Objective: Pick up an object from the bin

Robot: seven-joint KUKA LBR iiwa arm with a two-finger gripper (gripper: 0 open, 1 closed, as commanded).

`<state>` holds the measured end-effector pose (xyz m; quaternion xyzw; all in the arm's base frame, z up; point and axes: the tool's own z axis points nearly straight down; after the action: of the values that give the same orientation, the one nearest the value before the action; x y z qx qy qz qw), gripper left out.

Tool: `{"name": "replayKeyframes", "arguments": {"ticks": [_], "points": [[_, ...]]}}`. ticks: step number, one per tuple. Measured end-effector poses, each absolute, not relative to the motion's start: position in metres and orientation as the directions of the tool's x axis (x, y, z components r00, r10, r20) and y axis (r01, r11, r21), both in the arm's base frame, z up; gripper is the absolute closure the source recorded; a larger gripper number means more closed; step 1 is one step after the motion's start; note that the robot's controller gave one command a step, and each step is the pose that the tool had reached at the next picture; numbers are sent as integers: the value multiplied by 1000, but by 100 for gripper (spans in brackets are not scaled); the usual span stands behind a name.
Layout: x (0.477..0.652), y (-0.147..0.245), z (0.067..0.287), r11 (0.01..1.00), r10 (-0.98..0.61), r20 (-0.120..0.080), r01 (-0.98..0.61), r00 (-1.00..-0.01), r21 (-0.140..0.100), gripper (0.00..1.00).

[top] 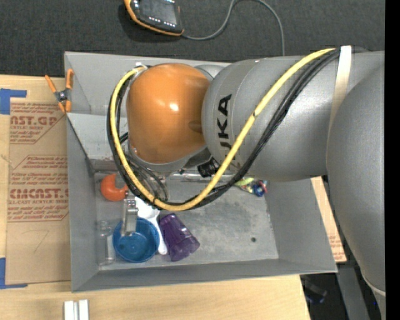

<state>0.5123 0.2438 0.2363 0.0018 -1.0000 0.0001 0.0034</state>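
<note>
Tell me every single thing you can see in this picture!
bin: one, grey, middle of the view
blue cup: one, blue, bin's front left corner
purple cup: one, purple, on its side right of the blue cup
orange round thing: one, orange, by the left wall
white thing: one, white, between the cups, kind unclear
small colourful thing: one, mixed colours, at the arm's edge
black gadget: one, black with orange rim, outside the bin, top
arm: one, grey, from the right
gripper: one, metal, over the blue cup
</note>
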Motion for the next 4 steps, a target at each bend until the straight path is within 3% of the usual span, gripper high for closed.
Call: {"name": "replayKeyframes", "arguments": {"ticks": [1,2,3,4], "points": [[514,242,241,1000,0,-1,0,-1000,2,0],[494,226,141,977,-214,0,-214,-977,2,0],[485,211,142,962,-273,-1,-273,-962,2,0],[493,198,113,985,-171,-1,-171,-985,4,0]]}}
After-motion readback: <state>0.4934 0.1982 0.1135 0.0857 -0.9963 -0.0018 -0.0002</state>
